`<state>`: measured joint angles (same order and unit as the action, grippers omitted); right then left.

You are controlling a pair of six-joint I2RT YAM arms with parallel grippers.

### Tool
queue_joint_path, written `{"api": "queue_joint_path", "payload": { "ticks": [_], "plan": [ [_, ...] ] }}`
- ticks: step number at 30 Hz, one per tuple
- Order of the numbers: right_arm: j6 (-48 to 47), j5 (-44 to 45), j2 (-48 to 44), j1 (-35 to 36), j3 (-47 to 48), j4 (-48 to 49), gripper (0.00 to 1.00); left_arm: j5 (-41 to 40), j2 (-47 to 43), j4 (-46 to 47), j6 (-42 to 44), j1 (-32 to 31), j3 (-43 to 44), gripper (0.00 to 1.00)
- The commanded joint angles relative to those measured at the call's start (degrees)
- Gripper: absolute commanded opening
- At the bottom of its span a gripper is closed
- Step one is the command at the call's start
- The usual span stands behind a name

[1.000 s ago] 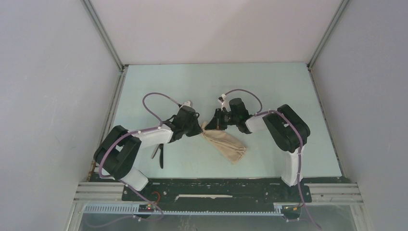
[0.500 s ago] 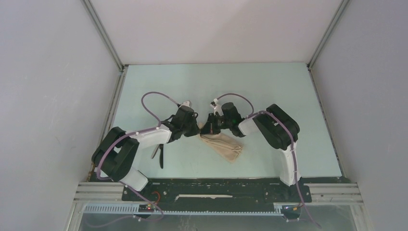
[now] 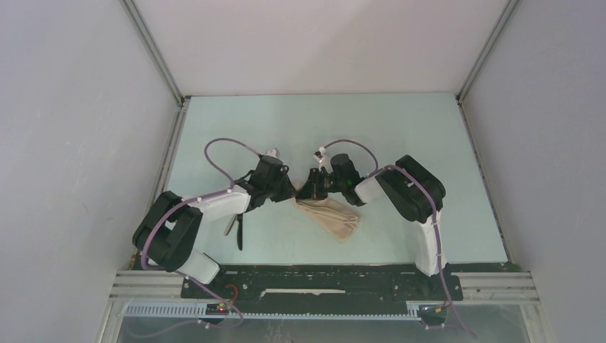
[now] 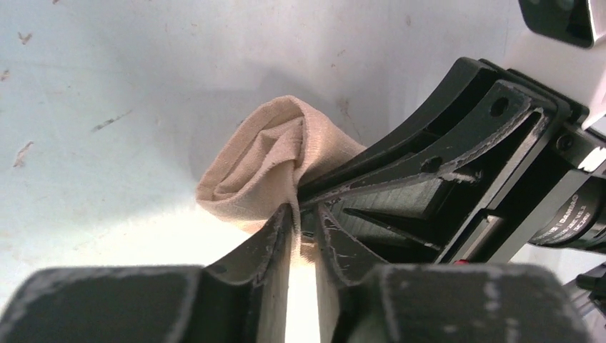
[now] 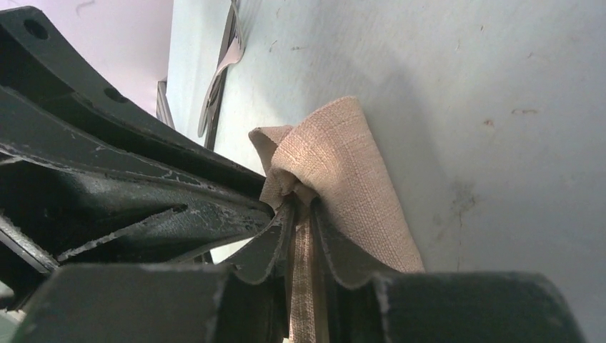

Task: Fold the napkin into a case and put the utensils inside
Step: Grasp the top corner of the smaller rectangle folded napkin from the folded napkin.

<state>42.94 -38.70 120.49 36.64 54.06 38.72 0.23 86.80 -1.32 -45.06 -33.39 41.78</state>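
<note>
The left end effector [image 4: 304,214] and right end effector [image 5: 301,204], jaws narrow, are pinching one bunched end of the napkin [image 3: 336,218] midway between the side edges of the bench [image 3: 357,128].

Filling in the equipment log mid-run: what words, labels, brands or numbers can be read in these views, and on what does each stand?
White lettering on the black cylindrical housing at the right edge of the left wrist view: too small and blurred to read.
On the napkin and the table: no text.
Top external and right wrist views: no text visible.
</note>
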Motion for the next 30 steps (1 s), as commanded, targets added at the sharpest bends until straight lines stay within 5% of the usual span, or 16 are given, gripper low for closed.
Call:
{"api": "queue_joint_path", "payload": {
  "ticks": [1, 6, 16, 23, 30],
  "plan": [
    [-0.19, -0.96, -2.81, 0.45, -2.31, -1.20, 0.21, 0.86, -5.32, 3.16, 0.10, 0.24, -2.26, 0.28],
    [0.41, -0.79, -3.24, 0.10, -3.33, 0.24, 0.21, 0.90, -11.22, 2.32, -0.10, 0.89, -4.15, 0.40],
    [2.31, 1.19, -1.57, 1.14, -3.31, 4.20, 0.00, 1.84, -3.35, -1.09, -0.67, 2.87, -1.28, 0.01],
    [-5.60, 8.62, -0.43, 7.16, 0.42, -0.32, 0.00, 5.71, 1.80, 4.49, -2.12, 0.35, -0.79, 0.00],
    [-5.45, 6.64, -2.45, 3.97, 0.34, -6.25, 0.03, 3.99, -1.54, 3.17, 0.03, 0.46, -1.98, 0.05]
  ]
}}
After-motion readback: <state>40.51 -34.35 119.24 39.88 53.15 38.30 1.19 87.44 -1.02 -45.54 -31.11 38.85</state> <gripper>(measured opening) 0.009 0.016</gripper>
